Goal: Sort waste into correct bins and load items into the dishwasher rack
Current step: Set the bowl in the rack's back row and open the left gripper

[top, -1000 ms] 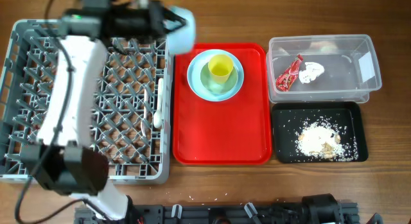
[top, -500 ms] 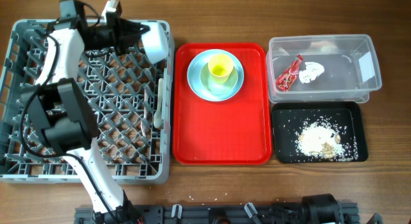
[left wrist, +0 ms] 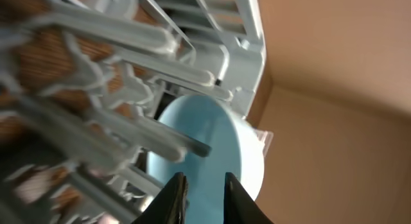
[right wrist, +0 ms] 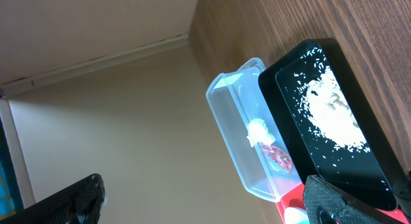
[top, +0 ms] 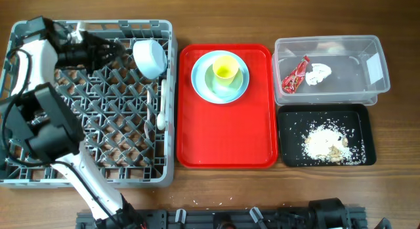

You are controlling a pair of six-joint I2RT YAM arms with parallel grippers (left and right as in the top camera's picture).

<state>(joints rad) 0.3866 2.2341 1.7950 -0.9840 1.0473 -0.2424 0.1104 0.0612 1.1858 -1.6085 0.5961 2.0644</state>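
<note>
The small light blue bowl (top: 149, 57) lies on its side among the pegs at the back right of the grey dishwasher rack (top: 39, 124). My left gripper (top: 120, 48) is at the bowl's left edge. In the left wrist view its jaws (left wrist: 203, 185) stand a narrow gap apart, the bowl (left wrist: 205, 140) just past the tips. The yellow cup (top: 224, 69) sits in the pale green bowl (top: 215, 86) on the light blue plate (top: 199, 81). My right gripper (right wrist: 212, 205) is open and empty, at the bottom right corner of the overhead view.
The plate stack stands on a red tray (top: 223, 137). A clear tub (top: 341, 92) holds the red wrapper (top: 295, 75) and white tissue (top: 319, 73). The black tray (top: 289, 137) holds rice scraps (top: 325, 142). White cutlery (top: 159, 114) lies along the rack's right side.
My left arm swung left and lowered the small blue bowl from above the rack's back right corner in among the pegs. Its jaws have parted slightly.
</note>
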